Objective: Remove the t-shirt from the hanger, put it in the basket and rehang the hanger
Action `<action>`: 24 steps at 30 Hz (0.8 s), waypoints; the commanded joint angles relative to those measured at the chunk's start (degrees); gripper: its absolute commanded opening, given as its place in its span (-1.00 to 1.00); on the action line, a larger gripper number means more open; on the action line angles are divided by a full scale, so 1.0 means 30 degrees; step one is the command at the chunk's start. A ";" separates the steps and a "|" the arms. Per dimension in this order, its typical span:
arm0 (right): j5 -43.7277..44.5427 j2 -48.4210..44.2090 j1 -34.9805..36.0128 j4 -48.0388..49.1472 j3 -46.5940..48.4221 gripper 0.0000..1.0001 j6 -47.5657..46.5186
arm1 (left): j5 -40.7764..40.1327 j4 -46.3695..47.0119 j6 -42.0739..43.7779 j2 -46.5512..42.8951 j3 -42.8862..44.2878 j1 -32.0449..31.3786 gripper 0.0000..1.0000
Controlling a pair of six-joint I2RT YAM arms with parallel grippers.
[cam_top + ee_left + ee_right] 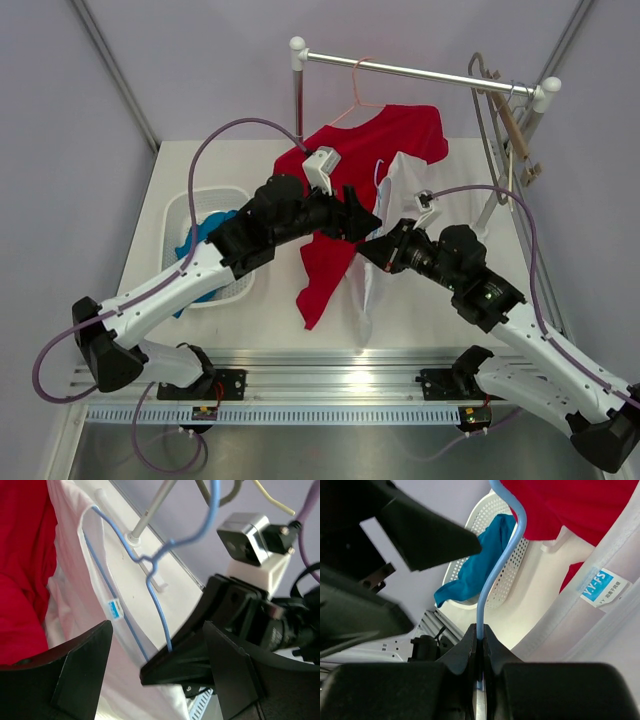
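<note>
A white t-shirt (398,185) hangs on a thin blue wire hanger (150,580) between my two grippers, above the table's middle. My right gripper (480,630) is shut on the hanger's wire (492,575) near its hook; it also shows in the top view (372,250). My left gripper (157,630) is open and empty, its jaws spread around the hanger wire and the shirt's collar (90,595) without touching them; in the top view (365,222) it sits just left of the right gripper. The shirt's neck label (602,587) shows in the right wrist view.
A red t-shirt (360,170) hangs on a pink hanger from the metal rail (420,72) behind the white one. Spare hangers (510,120) hang at the rail's right end. A white perforated basket (190,205) with a blue cloth (205,232) stands at the left.
</note>
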 commanded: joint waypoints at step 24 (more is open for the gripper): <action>-0.2063 -0.1552 0.2131 -0.1125 0.0689 0.67 -0.0897 | -0.1360 -0.0556 0.1330 -0.3110 -0.0759 -0.0483 -1.00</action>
